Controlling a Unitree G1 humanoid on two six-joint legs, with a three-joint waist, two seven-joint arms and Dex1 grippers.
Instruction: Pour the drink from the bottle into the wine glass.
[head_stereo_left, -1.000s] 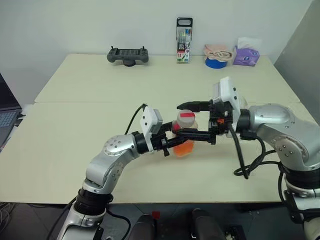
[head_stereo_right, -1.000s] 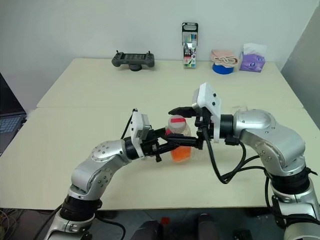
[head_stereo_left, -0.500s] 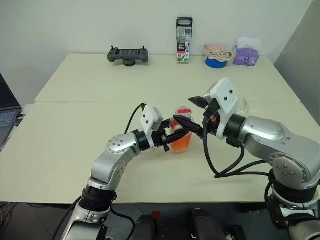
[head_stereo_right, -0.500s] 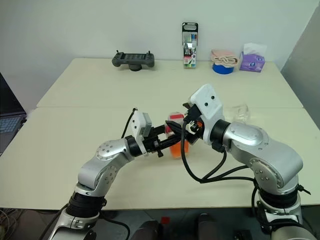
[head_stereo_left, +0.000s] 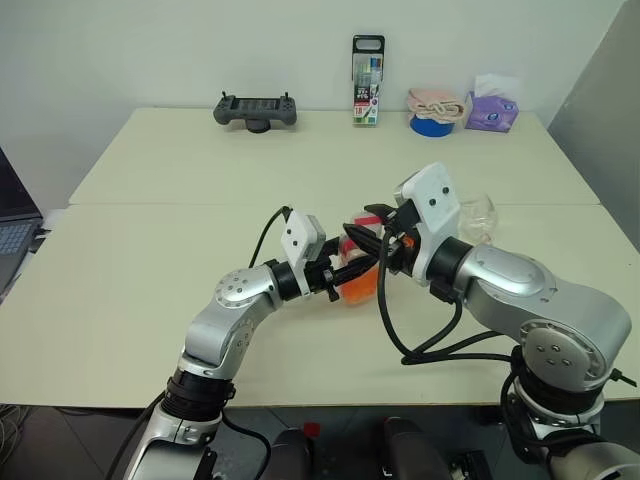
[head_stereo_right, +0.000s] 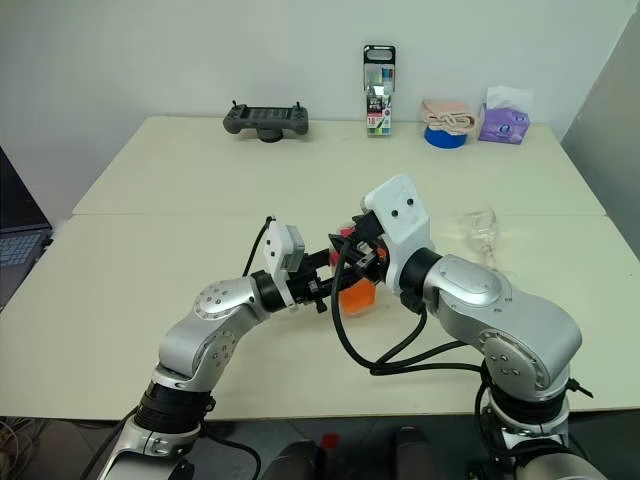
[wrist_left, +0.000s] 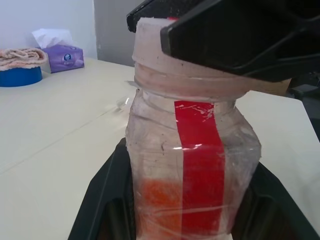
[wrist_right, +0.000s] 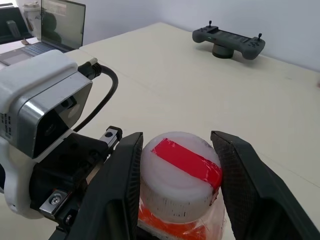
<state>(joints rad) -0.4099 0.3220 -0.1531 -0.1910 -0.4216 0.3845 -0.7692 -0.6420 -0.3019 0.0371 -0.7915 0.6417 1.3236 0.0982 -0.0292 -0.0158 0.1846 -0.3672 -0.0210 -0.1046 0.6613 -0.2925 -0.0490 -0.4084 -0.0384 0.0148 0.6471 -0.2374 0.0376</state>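
The bottle (head_stereo_left: 356, 272) is a small clear plastic one, standing upright just above the table (head_stereo_left: 150, 290) at its middle. The orange-red drink (wrist_left: 161, 201) fills its lower part. My left gripper (head_stereo_left: 350, 276) is shut on the bottle's body from the left. From the right, my right gripper (wrist_right: 181, 175) comes in over the top. Its black fingers (wrist_right: 125, 185) press both sides of the white cap (wrist_right: 180, 167) with the red tape strip. The wine glass (head_stereo_left: 478, 212) stands clear and upright behind my right wrist, apart from both grippers.
Along the table's far edge sit a game controller (head_stereo_left: 255, 109), a marker pack (head_stereo_left: 367, 80), a blue tape roll (head_stereo_left: 432, 122) under a cloth, and a purple tissue box (head_stereo_left: 492, 112). A laptop (head_stereo_left: 10, 215) shows at the left edge.
My right wrist has turned and swung in over the bottle, and its fingers have closed from wide open onto the cap. The left gripper has kept its hold in place.
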